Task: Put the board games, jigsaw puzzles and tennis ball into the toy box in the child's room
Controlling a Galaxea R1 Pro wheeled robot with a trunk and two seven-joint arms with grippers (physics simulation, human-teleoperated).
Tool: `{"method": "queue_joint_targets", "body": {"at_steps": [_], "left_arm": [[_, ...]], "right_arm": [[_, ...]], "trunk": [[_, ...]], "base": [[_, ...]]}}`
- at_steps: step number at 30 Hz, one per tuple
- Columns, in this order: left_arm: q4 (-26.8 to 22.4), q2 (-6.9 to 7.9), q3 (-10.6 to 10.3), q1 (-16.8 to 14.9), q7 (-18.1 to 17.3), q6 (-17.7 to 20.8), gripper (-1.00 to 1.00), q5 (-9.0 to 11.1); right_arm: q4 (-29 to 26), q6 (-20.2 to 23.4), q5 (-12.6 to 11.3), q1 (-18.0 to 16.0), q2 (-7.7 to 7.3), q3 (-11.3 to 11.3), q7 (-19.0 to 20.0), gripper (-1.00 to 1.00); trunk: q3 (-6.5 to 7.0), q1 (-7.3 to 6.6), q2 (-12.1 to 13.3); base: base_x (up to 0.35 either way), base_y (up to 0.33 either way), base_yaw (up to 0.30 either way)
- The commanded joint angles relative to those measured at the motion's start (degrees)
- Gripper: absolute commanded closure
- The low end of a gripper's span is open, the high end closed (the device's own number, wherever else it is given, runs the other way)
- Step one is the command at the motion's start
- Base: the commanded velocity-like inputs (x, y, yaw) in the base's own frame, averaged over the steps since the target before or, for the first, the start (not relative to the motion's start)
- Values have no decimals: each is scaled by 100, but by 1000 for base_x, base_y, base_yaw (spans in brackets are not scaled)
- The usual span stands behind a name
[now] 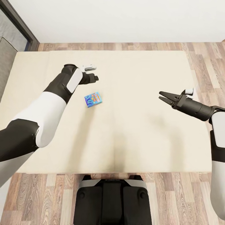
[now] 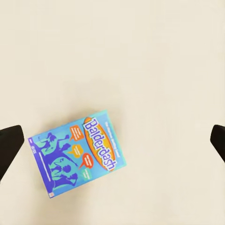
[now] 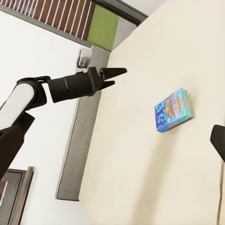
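Over the bed's [image 1: 150, 137] left half, the left gripper [image 1: 97, 77] is hovering wide open and empty above the game [image 1: 93, 99], positioning for a grasp, while the right gripper [image 1: 165, 97] is waiting open and empty.

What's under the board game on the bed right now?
The board game lies flat on the bed's bare beige mattress, print side up. Nothing shows sticking out from beneath it; the patch it covers is hidden.
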Motion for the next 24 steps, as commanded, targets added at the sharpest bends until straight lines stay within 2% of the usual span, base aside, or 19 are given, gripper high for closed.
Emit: {"method": "queue_joint_targets", "body": {"at_steps": [1,24], "left_arm": [[-5,4,-28,-17,51,14,-100,61],[4,13,-28,-310,99,71,-100,64]], "right_arm": [[0,27,26,-4,1,-6,36,-100],[-17,27,26,-4,4,-6,34,-100]], "trunk": [[-16,3,-9],[-233,3,-9]], "base": [[0,0,0],[0,0,0]]}}
